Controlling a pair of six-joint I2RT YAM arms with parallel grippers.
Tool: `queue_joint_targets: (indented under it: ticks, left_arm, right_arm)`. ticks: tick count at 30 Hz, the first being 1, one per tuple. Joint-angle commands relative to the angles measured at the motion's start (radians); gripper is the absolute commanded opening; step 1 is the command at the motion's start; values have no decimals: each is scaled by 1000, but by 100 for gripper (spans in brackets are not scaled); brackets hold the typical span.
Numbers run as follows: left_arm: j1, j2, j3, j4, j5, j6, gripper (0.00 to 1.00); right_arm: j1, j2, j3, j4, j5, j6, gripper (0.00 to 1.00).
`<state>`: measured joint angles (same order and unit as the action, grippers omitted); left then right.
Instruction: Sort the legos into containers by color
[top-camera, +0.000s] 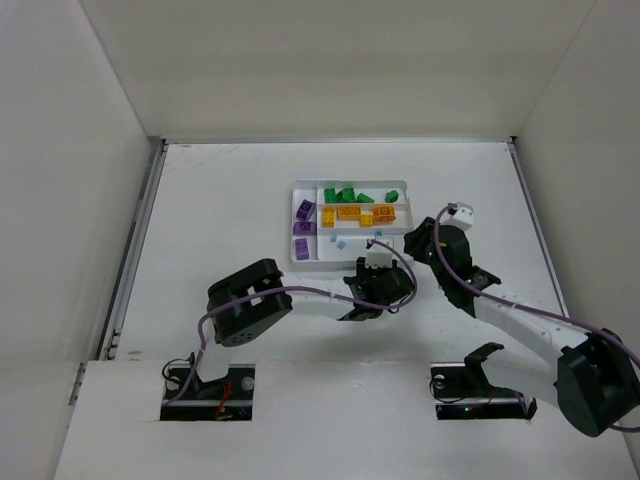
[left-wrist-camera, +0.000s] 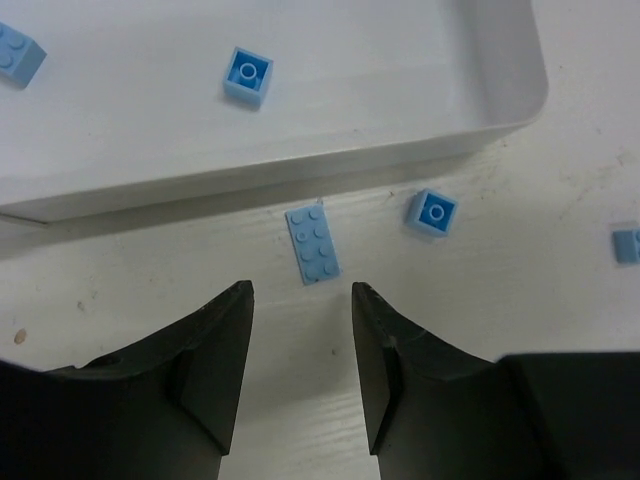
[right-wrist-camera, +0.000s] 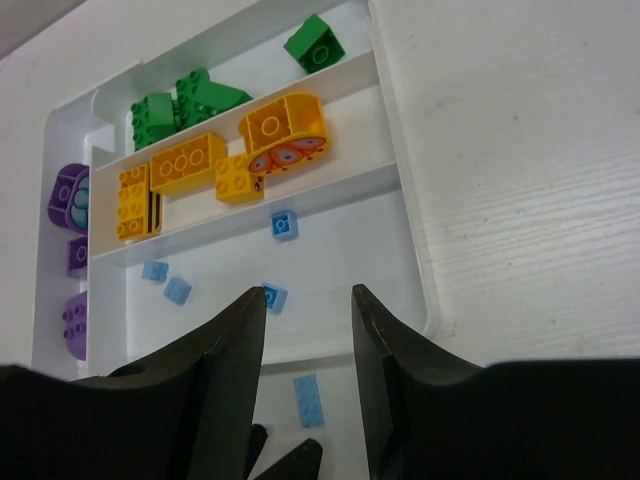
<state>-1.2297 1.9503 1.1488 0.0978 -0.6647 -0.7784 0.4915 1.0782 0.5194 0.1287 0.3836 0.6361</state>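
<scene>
Top external view: the left arm stretches in from the left to the near edge of the white tray (top-camera: 293, 240), which sits mid-table (top-camera: 220, 200), while the right arm bends in from the right toward the tray's near right corner.

Left wrist view: the left hand (left-wrist-camera: 300, 290) hovers low over the table, its fingers a modest gap apart with nothing between them. Just ahead of the tips a flat light-blue plate (left-wrist-camera: 312, 245) lies on the table, close beside the tray's outer wall. A small light-blue brick (left-wrist-camera: 432, 213) sits to its right, also outside the tray, and an edge brick (left-wrist-camera: 627, 243) is cut off by the frame. Two loose blue bricks (left-wrist-camera: 248, 76) lie inside the tray beyond the wall.

Right wrist view: purple legos (right-wrist-camera: 75, 255) fill the narrow side section at left. Of the three long sections, the far one holds green legos (right-wrist-camera: 155, 115), the middle one yellow-orange legos (right-wrist-camera: 185, 165), and the near one four tiny light-blue legos (right-wrist-camera: 284, 226). The right hand (right-wrist-camera: 308, 295) hangs over the near section, fingers apart and gripping nothing.
</scene>
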Motion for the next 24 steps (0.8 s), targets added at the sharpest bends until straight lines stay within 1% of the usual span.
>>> queue_joint_targets:
  ticks: [1,5,13,17,22,24]
  left_arm:
    - [17,22,78,-87,-72,-85,41]
    - [35,70,124,-125,-75,-107,42]
    - [37,133,175,-151,-59,-98,40]
    - [32,145,180,-178,-62,-99,33]
    - [19,151,164,-228,-78,-105,27]
    - [14,153,151,-231,-75,-105,26]
  right_arm:
    - [-12,-30,-24,51,-81,31,45]
    - [-28,-46,-39,72,-117,46,44]
    - [-28,-70,-58,91,-121,60,44]
    - [-24,-76,-56,88,-121,63,44]
    - [-37,-96,-61,81,-124,66,45]
    - [-37,-107,-68,86,-120,68,45]
